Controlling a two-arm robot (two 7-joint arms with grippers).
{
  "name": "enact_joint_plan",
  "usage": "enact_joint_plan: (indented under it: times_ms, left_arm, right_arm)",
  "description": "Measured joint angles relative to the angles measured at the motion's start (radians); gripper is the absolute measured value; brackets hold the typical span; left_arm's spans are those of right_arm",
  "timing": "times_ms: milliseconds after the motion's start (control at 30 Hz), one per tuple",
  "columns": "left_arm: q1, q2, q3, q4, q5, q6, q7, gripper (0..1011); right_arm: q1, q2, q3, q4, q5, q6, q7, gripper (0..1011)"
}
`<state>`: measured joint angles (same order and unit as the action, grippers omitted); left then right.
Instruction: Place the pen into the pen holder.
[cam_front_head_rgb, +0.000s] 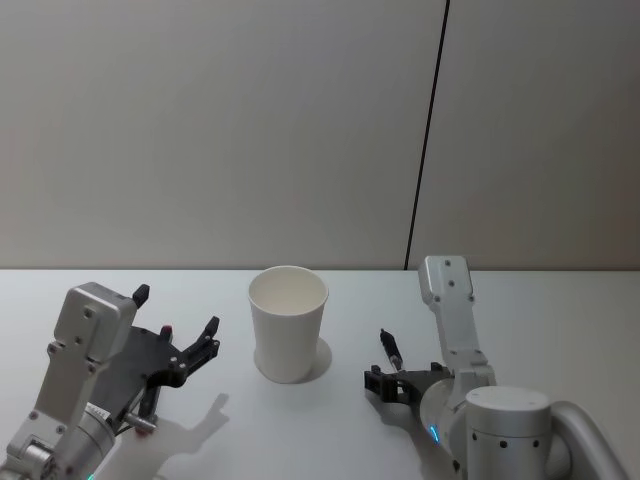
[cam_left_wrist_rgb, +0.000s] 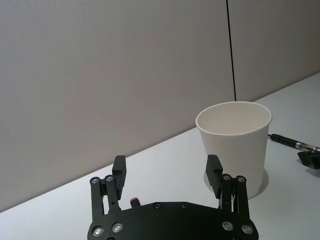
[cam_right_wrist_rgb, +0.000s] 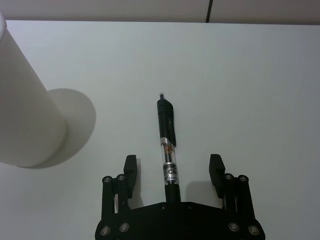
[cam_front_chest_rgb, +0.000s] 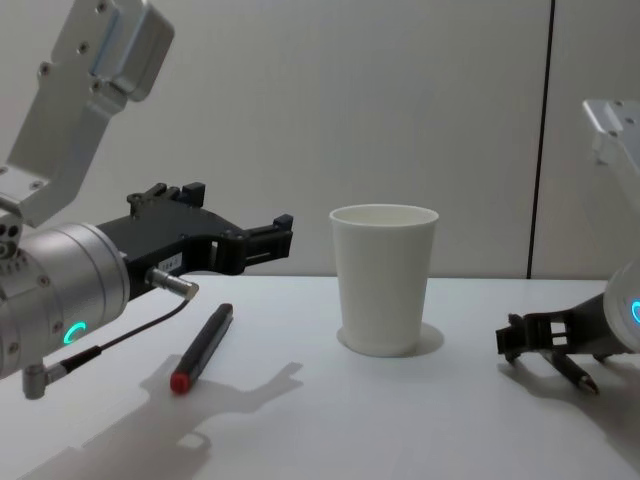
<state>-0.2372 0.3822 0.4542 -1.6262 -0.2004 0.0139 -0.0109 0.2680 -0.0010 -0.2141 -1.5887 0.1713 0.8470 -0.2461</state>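
Right wrist view: the right claw (cam_right_wrist_rgb: 173, 169) sits low over the white table (cam_right_wrist_rgb: 260, 75) with its fingers spread wide. The black click pen (cam_right_wrist_rgb: 167, 137) lies flat on the table between them, a gap showing on either side, so nothing is gripped. The pen holder (cam_front_head_rgb: 288, 325), a plain white paper cup, stands upright mid-table, near the pen and to the robot's left of it. On the cup's other side the left claw (cam_left_wrist_rgb: 166, 167) hangs above the table, pointing toward the cup, equally wide open and holding nothing. Below it a dark marker with a red end (cam_front_chest_rgb: 201, 347) lies on the table.
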Motion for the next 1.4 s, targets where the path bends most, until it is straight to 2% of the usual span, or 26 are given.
enact_joint_plan:
  times_ms: [1400]
  left_arm:
    - [0.0,0.0,0.0,0.0,0.0,0.0,0.0,1004]
  right_arm:
    - [-0.004,0.003,-0.002,0.005,-0.005,-0.019,0.016,627]
